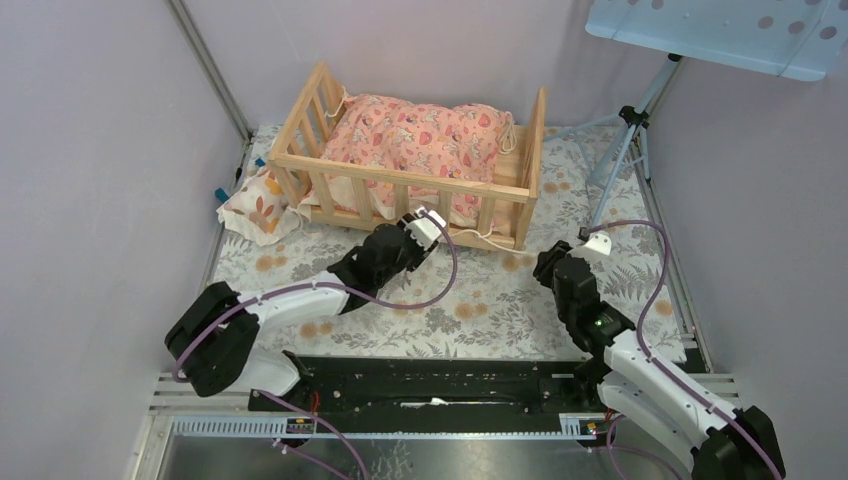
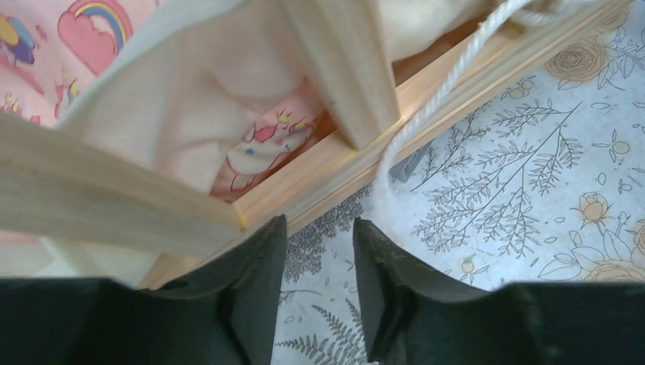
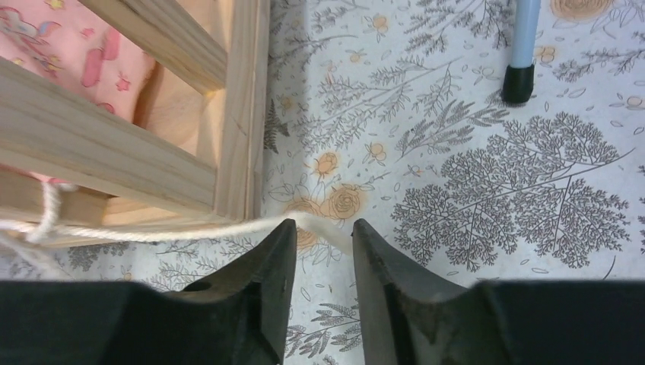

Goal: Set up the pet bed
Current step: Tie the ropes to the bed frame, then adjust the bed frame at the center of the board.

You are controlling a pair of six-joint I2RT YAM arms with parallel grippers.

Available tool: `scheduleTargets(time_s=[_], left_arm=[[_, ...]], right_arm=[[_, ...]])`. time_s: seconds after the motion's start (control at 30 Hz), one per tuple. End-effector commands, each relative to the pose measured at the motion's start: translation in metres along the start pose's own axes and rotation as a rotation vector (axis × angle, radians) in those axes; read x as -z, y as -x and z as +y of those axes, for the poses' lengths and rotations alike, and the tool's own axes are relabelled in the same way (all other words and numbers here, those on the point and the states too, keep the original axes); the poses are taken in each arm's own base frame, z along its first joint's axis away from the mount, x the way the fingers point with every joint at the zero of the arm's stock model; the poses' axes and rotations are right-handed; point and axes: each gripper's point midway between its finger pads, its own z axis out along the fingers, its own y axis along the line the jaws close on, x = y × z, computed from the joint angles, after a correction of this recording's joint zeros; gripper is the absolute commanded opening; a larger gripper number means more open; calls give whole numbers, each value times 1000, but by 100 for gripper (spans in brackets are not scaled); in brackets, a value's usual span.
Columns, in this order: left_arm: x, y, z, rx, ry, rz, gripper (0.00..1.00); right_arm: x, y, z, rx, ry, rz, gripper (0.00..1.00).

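The pet bed (image 1: 400,165) is a light wooden slatted frame at the back of the floral mat. A pink patterned cushion (image 1: 415,135) fills it. My left gripper (image 1: 412,220) is at the bed's front rail, open and holding nothing. In the left wrist view the left gripper (image 2: 319,222) sits just below the bed's base rail (image 2: 426,99), with cream ruffle and cushion (image 2: 262,141) behind the slats. My right gripper (image 1: 545,258) is off the bed's front right corner. In the right wrist view it (image 3: 323,223) stands open, and a white cord (image 3: 152,232) from the bed (image 3: 91,144) ends by its fingertips.
A small cream pillow with orange leaves (image 1: 258,205) lies on the mat left of the bed. A tripod (image 1: 625,150) stands at the back right, its foot (image 3: 519,80) near the right gripper. A pale blue panel (image 1: 720,30) hangs above. Walls close in on both sides.
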Motion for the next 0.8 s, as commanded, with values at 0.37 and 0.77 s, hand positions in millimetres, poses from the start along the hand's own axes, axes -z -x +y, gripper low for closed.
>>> scheduleTargets(time_s=[0.37,0.77], left_arm=[[109,100,55,461,159,-39,80],[78,289,52,591,-67,-120,79]], right_arm=[[48,64,16,136,55,22,68],[130,173,34,-27,81,-55,70]])
